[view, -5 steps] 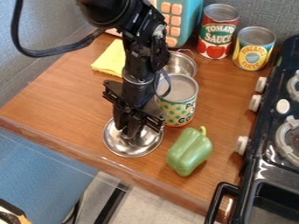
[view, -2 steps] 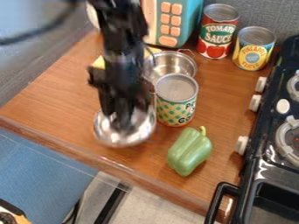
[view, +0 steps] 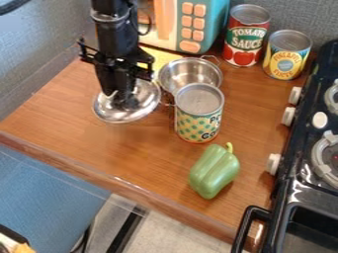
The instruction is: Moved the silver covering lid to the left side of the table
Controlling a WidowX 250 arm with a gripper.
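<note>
The step in hand looks like carrying the silver lid (view: pixel 127 115) out to its place left of the pot (view: pixel 190 74). The black hand (view: pixel 118 99) is clamped on the lid at its middle, and the lid hangs a little tilted; whether its rim touches the desk (view: pixel 72 141) I can't quite tell from this slant. The next move calls for any remaining shift to go leftward, away from the pot, then the lid levelled, lowered and let go.

Mind the edges. The wall (view: pixel 49 49) runs along the desk beyond the lid, to the pot's left, and the yellow cloth (view: pixel 160 55) lies just behind the pot's left side, where a backward drift could catch it. The dotted can (view: pixel 198 118) stands just in front of the pot, the green pepper (view: pixel 214 170) farther forward. The best room is bare wood left and front-left of the pot, stopping short of the front edge.
</note>
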